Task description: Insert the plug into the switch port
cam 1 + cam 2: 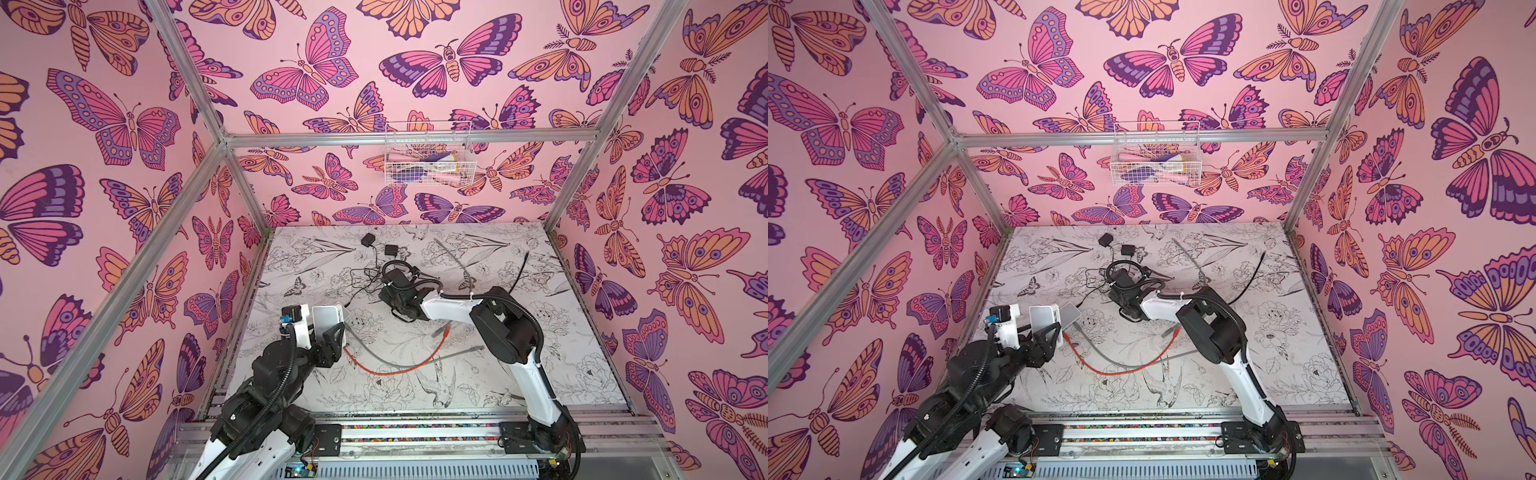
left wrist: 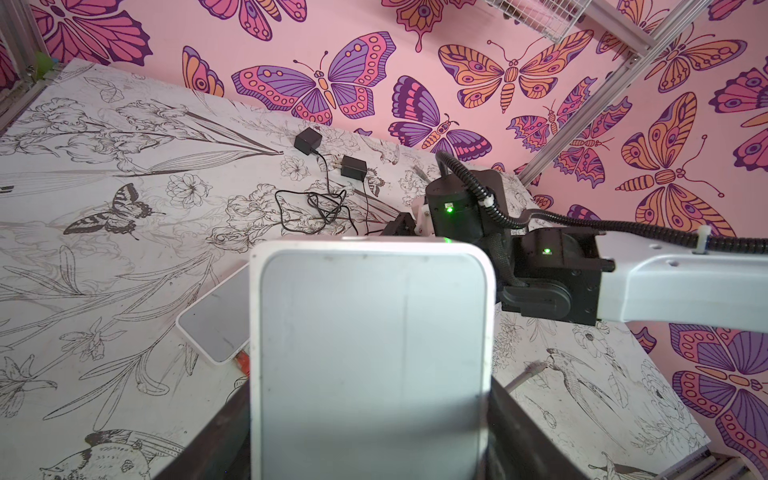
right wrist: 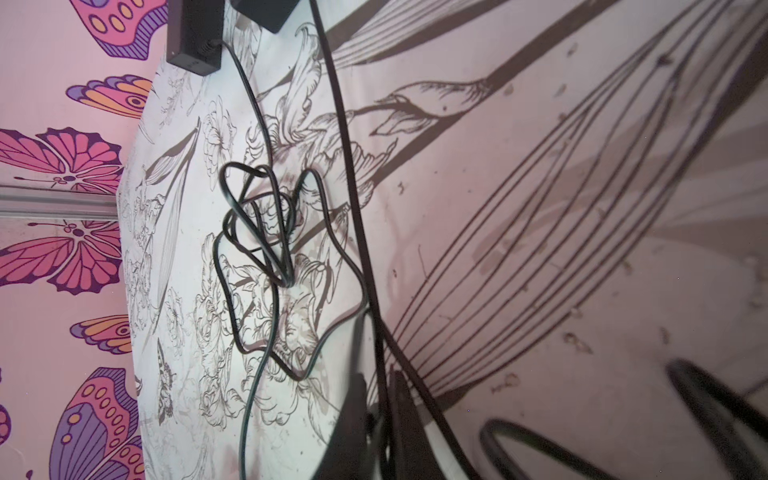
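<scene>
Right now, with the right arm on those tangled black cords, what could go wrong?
The right fingers appear shut on a thin black power cord running through tangled loops; lifting could drag the two black square adapters along. The white plastic switch box in the left fingers hides its ports.

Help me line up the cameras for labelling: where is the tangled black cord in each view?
Top view: tangled black cord just left of the right arm.
Top view: same place.
Left wrist: beyond the held white switch, at.
Right wrist: mid-frame.
Shared landmark: the black power adapter feeding it.
</scene>
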You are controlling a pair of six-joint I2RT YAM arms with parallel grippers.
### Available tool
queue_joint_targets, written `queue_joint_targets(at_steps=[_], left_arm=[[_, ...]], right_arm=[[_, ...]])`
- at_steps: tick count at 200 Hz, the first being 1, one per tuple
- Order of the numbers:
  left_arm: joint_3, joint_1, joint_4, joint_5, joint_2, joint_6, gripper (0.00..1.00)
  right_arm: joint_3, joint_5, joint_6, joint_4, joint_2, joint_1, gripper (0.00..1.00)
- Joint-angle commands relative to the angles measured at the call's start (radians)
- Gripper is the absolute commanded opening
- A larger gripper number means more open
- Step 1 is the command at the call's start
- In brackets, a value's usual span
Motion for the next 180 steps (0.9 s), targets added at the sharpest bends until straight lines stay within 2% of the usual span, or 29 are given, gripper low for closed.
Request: queue_joint_targets(at_steps=[1,39,59,91,109,130,154,180], left_arm=[[0.016,0.007,-0.001,-0.024,-0.006,0.015,0.26],[0.021,0.007,-0.002,-0.008,0.016,0.022,0.25],[0.017,0.007,0.009,0.019,0.019,0.032,0.25],[-0.015,0.006,0.087,0.107,0.037,0.038,0.25],[-0.03,0.005,0.142,0.18,0.092,0.036,0.24],[-0.06,-0.006,0.236,0.267,0.147,0.048,0.23],[-0.137,-0.062,0.383,0.297,0.175,0.102,0.22],[-0.188,-0.173,0.513,0.302,0.233,0.203,0.21]], right_arm=[[-0.034,0.022,-0.017,-0.011,-0.029,-0.003,0.08],[-0.169,-0.024,-0.121,0.039,-0.164,0.0,0.05],[-0.292,-0.096,-0.211,0.111,-0.28,-0.003,0.05],[-0.45,-0.329,-0.394,0.175,-0.476,-0.028,0.05],[-0.554,-0.49,-0.468,0.205,-0.588,-0.082,0.05],[-0.66,-0.578,-0.546,0.213,-0.749,-0.145,0.04],[-0.721,-0.688,-0.656,0.177,-0.916,-0.202,0.02],[-0.717,-0.722,-0.808,0.035,-1.046,-0.203,0.0]])
